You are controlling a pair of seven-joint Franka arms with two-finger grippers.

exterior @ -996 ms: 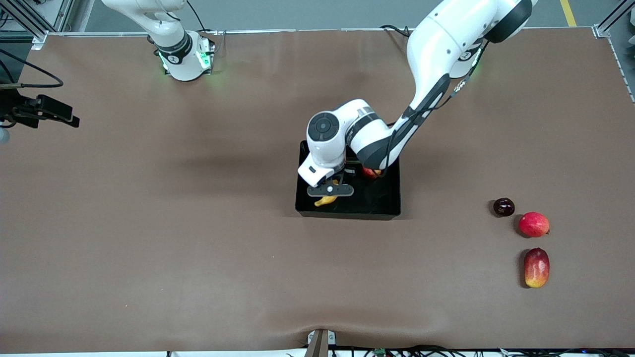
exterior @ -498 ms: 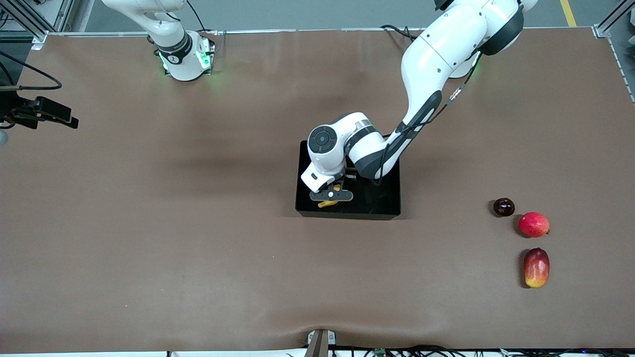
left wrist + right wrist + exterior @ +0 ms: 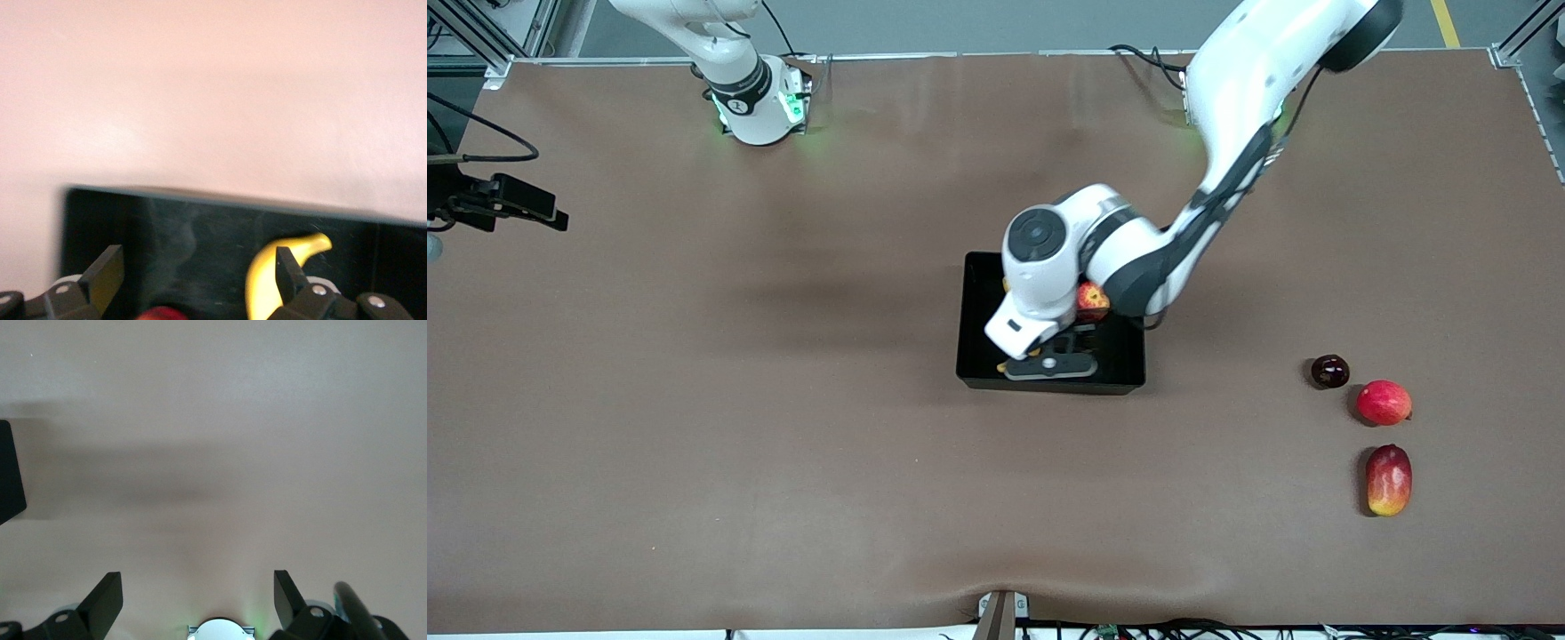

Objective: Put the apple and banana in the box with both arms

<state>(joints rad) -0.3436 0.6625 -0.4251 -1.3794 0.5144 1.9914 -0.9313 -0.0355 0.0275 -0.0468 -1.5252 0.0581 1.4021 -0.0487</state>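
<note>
The right gripper (image 3: pixel 193 603) hangs over bare tabletop (image 3: pixel 783 444) at the right arm's end, fingers spread wide, nothing between them; that arm waits. At mid-tabletop sits the box (image 3: pixel 974 302). Inside it lies the banana (image 3: pixel 273 273), by the wall toward the right arm's end, and the apple (image 3: pixel 1091 300) near the wall closest to the robot bases. The left gripper (image 3: pixel 1051 364) hovers over the box, fingers (image 3: pixel 107 280) parted wide and empty, the banana lying free below.
</note>
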